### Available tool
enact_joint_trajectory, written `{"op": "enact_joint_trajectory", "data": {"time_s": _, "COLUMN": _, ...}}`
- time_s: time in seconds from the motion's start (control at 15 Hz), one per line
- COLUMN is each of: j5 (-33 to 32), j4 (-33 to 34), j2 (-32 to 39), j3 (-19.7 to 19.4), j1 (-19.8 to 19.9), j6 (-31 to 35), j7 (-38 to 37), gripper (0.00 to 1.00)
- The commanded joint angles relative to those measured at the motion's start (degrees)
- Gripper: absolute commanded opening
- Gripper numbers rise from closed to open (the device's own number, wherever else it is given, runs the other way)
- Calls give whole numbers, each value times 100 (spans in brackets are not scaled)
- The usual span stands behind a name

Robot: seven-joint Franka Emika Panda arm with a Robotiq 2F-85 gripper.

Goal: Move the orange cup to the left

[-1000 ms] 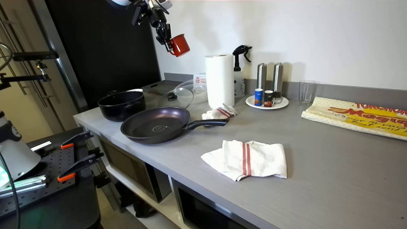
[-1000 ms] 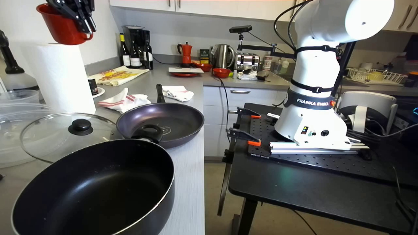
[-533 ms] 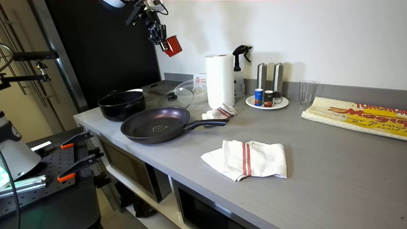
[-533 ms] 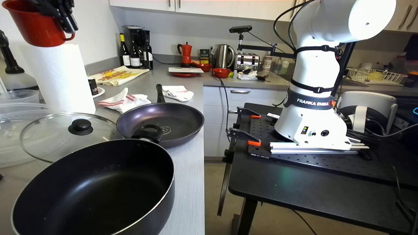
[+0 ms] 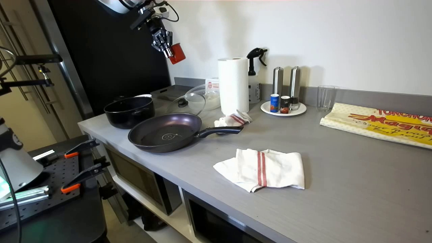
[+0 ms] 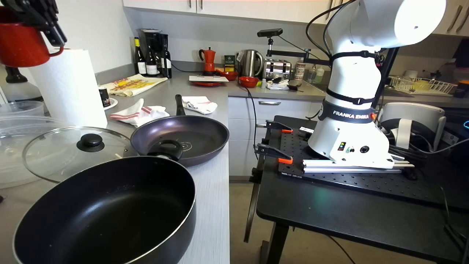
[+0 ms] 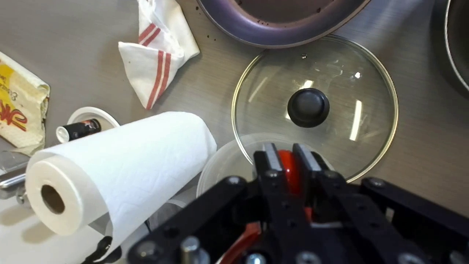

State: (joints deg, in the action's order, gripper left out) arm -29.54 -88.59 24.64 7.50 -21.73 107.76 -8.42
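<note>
— Orange cup (image 5: 177,54) shifted left + lower in frame vs ~1 sec ago, both exterior views. Fingers (image 7: 272,157) came along w/ it; rest looks same spot to me.
— Copy. Fingers state?
— Clamped on cup. From my end, wrist cam has red btwn them. Unclear if handle or wall.
— Cup pos?
— Mid-air, tilted, well above surface (image 5: 344,189). In an exterior view I get it up & left of the paper roll (image 5: 233,86). In an exterior view cup (image 6: 22,44) is part cut off by left frame edge, blocking top of spray bottle (image 6: 19,91).
— What's behind the tips on wrist cam?
— Clear plastic container (image 7: 229,161) + glass lid (image 7: 308,107). Frying pan (image 7: 284,22) rim overlaps lid edge in that view. Black pot (image 5: 129,113) just beside pan.
— Other end?
— Two small canisters (image 5: 274,103) on white plate (image 5: 265,108), 2 steel cylinders (image 5: 277,81) right behind. Drinking glass (image 5: 325,98) near plate, then yellow-print cloth (image 5: 381,125). Striped towel (image 5: 270,170) lies closer to front edge; 2nd striped towel (image 5: 233,119) by pan handle.
— Far back?
— In an exterior view: red moka pot (image 6: 209,60), steel kettle (image 6: 251,63), toaster (image 6: 277,69); wine bottles (image 6: 151,63) in corner. My arm base (image 6: 350,139) sits well apart from cup, orange-tipped clamps (image 6: 274,153) near it.
</note>
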Motion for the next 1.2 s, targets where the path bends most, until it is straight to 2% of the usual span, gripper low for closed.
{"op": "enact_joint_trajectory", "data": {"time_s": 0.0, "j5": -162, "j4": 446, "j2": 310, "j3": 81, "j1": -158, "j6": -266, "j7": 494, "gripper": 4}}
{"op": "enact_joint_trajectory", "data": {"time_s": 0.47, "j5": -360, "j4": 731, "j2": 656, "j3": 146, "j1": -479, "j6": -356, "j7": 1161, "gripper": 4}}
{"op": "enact_joint_trajectory", "data": {"time_s": 1.13, "j5": -789, "j4": 907, "j2": 1004, "j3": 270, "j1": -845, "j6": -520, "j7": 1704, "gripper": 4}}
